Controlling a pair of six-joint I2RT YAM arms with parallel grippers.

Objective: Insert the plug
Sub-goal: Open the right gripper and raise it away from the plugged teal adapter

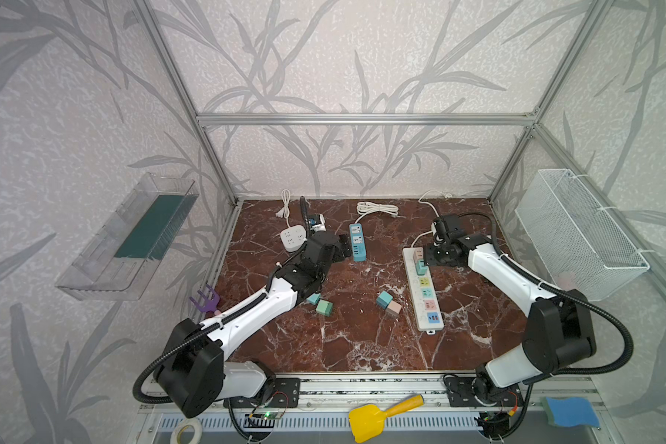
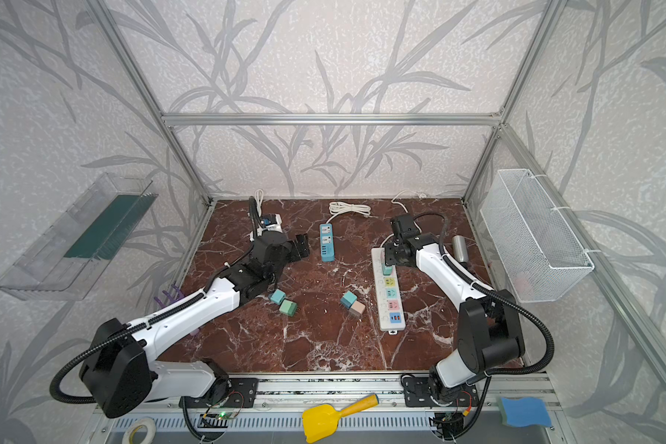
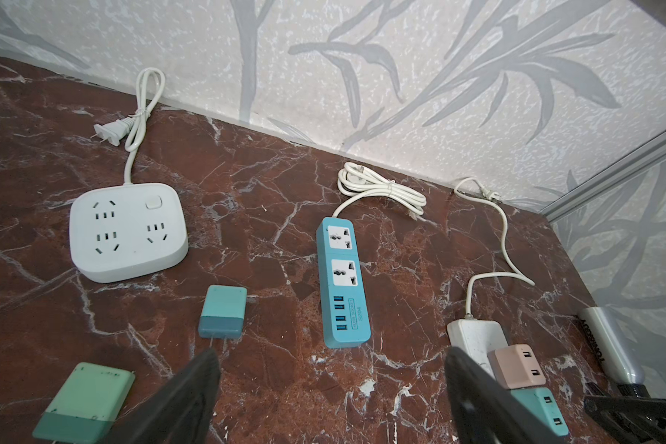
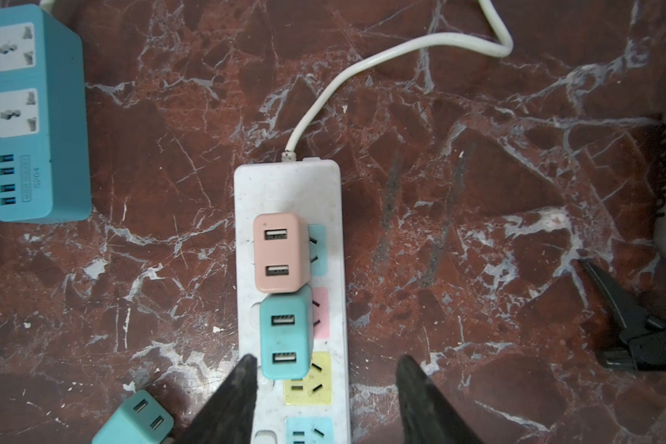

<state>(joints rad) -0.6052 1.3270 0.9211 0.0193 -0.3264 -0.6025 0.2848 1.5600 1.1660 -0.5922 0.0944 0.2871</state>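
The long white power strip [image 1: 425, 303] lies on the right of the marble table. A pink plug [image 4: 279, 253] and a teal plug [image 4: 285, 334] stand seated in its far sockets, side by side. My right gripper [image 4: 327, 359] hovers just above the strip, open, with nothing between its fingers. One fingertip [image 4: 247, 365] is close beside the teal plug. In both top views that gripper [image 1: 426, 258] sits over the strip's far end. My left gripper [image 3: 331, 351] is open and empty above bare table, near the blue power strip [image 3: 343, 280].
A square white power strip [image 3: 127, 234] sits at the back left. Loose plugs lie mid-table: teal [image 1: 313, 298], green [image 1: 325, 307], teal [image 1: 384, 299] and pink [image 1: 393, 308]. A silver cylinder [image 2: 459, 248] lies behind the right arm. A wire basket [image 1: 577, 234] hangs on the right wall.
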